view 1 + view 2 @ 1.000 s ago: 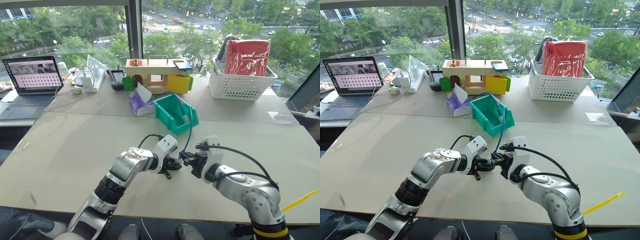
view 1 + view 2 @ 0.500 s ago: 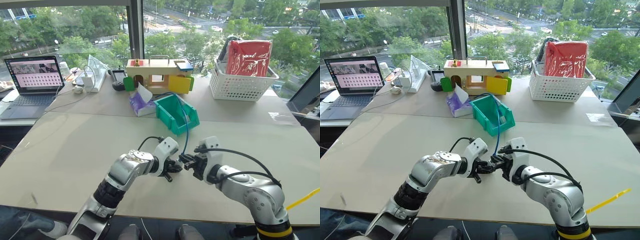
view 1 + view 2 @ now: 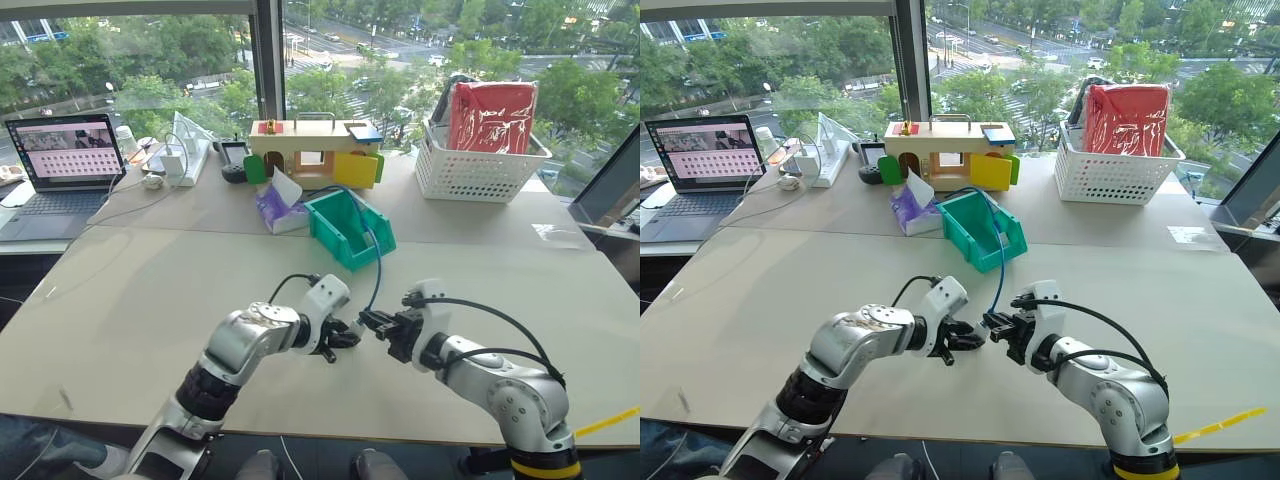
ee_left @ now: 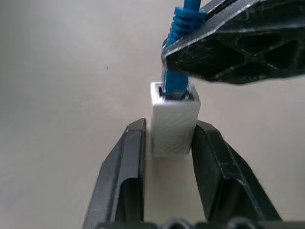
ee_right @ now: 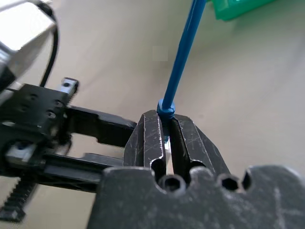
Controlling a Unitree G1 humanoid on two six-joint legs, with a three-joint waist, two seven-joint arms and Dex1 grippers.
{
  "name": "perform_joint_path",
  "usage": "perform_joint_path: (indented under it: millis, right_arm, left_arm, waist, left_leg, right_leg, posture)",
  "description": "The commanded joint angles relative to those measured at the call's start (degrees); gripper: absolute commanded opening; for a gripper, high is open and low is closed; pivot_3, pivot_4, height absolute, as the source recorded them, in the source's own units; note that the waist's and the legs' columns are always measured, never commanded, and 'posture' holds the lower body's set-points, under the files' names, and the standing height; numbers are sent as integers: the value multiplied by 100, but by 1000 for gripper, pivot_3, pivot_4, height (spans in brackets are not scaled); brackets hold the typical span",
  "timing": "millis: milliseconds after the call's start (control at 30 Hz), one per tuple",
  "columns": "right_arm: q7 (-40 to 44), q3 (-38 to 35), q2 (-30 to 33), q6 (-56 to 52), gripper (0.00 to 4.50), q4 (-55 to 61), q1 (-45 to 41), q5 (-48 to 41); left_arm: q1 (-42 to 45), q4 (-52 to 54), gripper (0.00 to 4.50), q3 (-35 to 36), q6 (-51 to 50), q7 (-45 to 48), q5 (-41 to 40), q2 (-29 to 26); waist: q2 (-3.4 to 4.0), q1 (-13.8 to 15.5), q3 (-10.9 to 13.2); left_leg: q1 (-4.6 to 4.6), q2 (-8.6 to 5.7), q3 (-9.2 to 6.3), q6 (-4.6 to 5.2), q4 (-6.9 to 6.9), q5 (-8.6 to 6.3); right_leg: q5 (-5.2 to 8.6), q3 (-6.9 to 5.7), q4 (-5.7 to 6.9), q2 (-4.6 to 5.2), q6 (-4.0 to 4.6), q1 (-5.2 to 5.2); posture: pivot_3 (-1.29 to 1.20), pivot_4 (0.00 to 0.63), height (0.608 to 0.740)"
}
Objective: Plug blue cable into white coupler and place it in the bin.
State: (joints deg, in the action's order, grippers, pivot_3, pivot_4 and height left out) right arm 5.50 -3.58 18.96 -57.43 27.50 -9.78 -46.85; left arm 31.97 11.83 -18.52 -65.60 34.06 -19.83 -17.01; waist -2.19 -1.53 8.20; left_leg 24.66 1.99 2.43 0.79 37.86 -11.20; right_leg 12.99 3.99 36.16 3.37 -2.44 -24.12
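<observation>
the white coupler (image 4: 173, 125), a small boxy block, sits upright between the left gripper's (image 4: 167, 143) parted black fingers, socket end facing away. the blue cable's (image 5: 183, 57) plug end is seated in that socket, pinched by the right gripper (image 5: 164, 138). from the coupler the thin cord arcs up and back over the teal bin (image 3: 335, 232), well beyond the coupler on the surface.

Bare tabletop (image 3: 150, 300) is lying open around both grippers, giving room on either side. Ahead, the blue cable (image 3: 377, 270) is stretching from them to the bin (image 3: 350, 228), with a purple tissue pack (image 3: 280, 207) sitting just beside it.
</observation>
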Motion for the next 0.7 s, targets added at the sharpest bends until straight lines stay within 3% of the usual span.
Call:
perform_joint_path:
  millis: [33, 133, 167, 300, 433, 533, 700]
  right_arm:
    - [-100, -886, 40, 69, 0, 213, -264, -489]
    - [57, -1287, 328, 54, 0, 173, -577, -732]
    - [132, -1325, 414, 87, 0, 126, -656, -722]
    - [781, -867, 922, 517, 0, -777, -1593, -7]
    - [1949, 454, 1275, 1615, 0, -2785, -3157, 1495]
    - [2610, 1063, 1167, 2603, 0, -4617, -4243, 2429]
    - [3226, 1271, 545, 4025, 0, -7400, -5690, 3237]
  left_arm:
    - [-40, 283, 3214, 122, 260, 162, -130, -125]
    - [-185, 438, 4375, 366, 757, 267, -156, -304]
    - [-225, 456, 4451, 502, 846, 250, -206, -291]
    - [-413, 471, 4451, 993, 1825, 180, -93, -294]
    - [-396, 243, 4451, 1577, 2011, -164, -225, -37]
    - [-502, 403, 4451, 1725, 2058, -196, -326, 14]
    - [-863, 826, 4451, 1885, 1984, -547, -341, 53]
  waist:
    - [2, 23, 2]
    - [3, 41, 4]
    - [5, 42, 5]
    - [12, 18, 10]
    - [22, -62, 22]
    - [21, -97, 23]
    - [20, -84, 25]
  left_leg:
    - [1, -2, 0, 0, 0, 0]
    - [7, -4, 1, 0, 0, 0]
    - [7, -3, 2, 0, 0, 0]
    - [7, -1, 9, 0, -4, 0]
    - [3, -4, 32, 10, -1, 8]
    - [-1, -1, 32, 11, -3, 9]
    - [17, -5, 32, 9, -11, 6]
  right_leg:
    - [0, 1, 0, 2, 0, 0]
    - [-1, 2, -6, 5, 0, -3]
    - [-1, 2, -6, 5, 0, -3]
    - [0, 0, -7, 3, 1, -6]
    - [-15, 9, -11, 5, 1, -4]
    - [-15, 7, -8, 0, 2, -4]
    - [-15, 6, -15, 6, 0, -18]
  posture:
    - [0, 150, 737]
    - [0, 150, 737]
    - [0, 150, 737]
    - [0, 150, 737]
    - [0, 150, 737]
    - [0, 150, 737]
    - [0, 150, 737]
